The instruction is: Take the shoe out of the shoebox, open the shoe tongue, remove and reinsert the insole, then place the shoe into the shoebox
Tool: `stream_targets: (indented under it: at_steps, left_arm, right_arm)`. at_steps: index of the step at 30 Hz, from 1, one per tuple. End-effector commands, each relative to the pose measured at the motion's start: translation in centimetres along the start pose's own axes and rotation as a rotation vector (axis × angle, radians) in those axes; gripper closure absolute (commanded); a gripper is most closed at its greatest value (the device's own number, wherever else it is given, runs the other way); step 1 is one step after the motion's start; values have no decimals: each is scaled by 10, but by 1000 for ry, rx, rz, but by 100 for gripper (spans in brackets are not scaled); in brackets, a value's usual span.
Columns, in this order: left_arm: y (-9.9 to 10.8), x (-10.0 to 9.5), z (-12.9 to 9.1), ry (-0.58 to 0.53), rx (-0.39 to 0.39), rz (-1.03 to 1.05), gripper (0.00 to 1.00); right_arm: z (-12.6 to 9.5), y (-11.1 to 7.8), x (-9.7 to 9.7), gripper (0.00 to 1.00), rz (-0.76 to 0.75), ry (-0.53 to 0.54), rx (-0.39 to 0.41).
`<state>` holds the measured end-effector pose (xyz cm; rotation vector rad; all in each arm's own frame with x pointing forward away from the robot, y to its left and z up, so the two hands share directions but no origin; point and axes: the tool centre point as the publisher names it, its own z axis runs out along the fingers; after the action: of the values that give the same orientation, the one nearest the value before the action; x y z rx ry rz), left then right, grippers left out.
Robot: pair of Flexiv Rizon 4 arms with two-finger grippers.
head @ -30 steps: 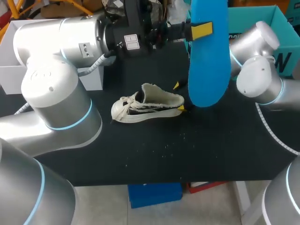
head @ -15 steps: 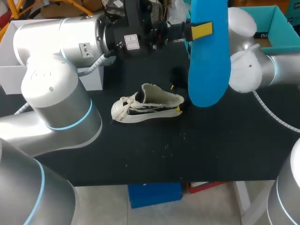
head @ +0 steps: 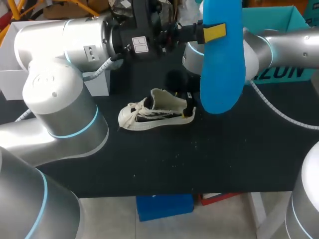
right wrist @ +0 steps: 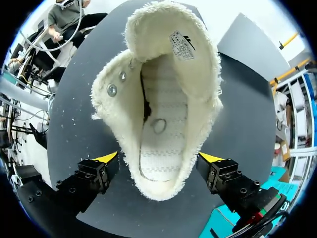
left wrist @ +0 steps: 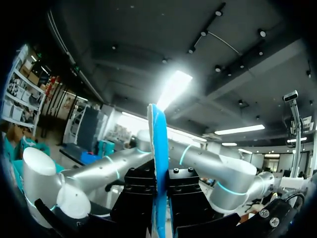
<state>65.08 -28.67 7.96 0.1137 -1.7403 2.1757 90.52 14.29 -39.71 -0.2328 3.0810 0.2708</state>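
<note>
A cream high-top shoe [head: 157, 112] stands upright on the black table [head: 149, 164], heel toward the right. My right gripper [head: 188, 105] stands open at that heel. In the right wrist view the shoe [right wrist: 163, 99] shows its empty inside, and the right gripper [right wrist: 158, 157] has one yellow tip on each side of the heel. My left gripper [head: 212, 32] is held high, shut on the blue insole [head: 222, 59], which hangs upright. In the left wrist view the insole [left wrist: 156, 139] runs edge-on between the fingers. The teal shoebox [head: 273, 17] sits at the back right.
A white box [head: 15, 74] stands at the table's back left, behind my left arm. My right arm stretches across in front of the shoebox. Bare black table lies in front of the shoe, up to the near edge.
My right arm has swung left toward the shoe, bringing its open fingers around the heel. The left arm and the insole have kept still.
</note>
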Motion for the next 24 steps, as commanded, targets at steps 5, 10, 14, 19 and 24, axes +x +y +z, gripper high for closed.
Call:
stream_targets:
  at_steps: [5,10,14,19,24]
  left_arm:
    - [1,0,1,-3,3,1,100]
    - [1,0,1,-3,3,1,100]
    - [1,0,1,-3,3,1,100]
    - [1,0,1,-3,3,1,100]
    - [1,0,1,-3,3,1,100]
  right_arm:
    - [6,5,-4,0,23,24,100]
    - [8,5,-3,0,28,29,100]
    - [10,5,-2,0,50,33,5]
    - [9,5,1,0,47,32,-177]
    - [10,10,5,0,42,38,-373]
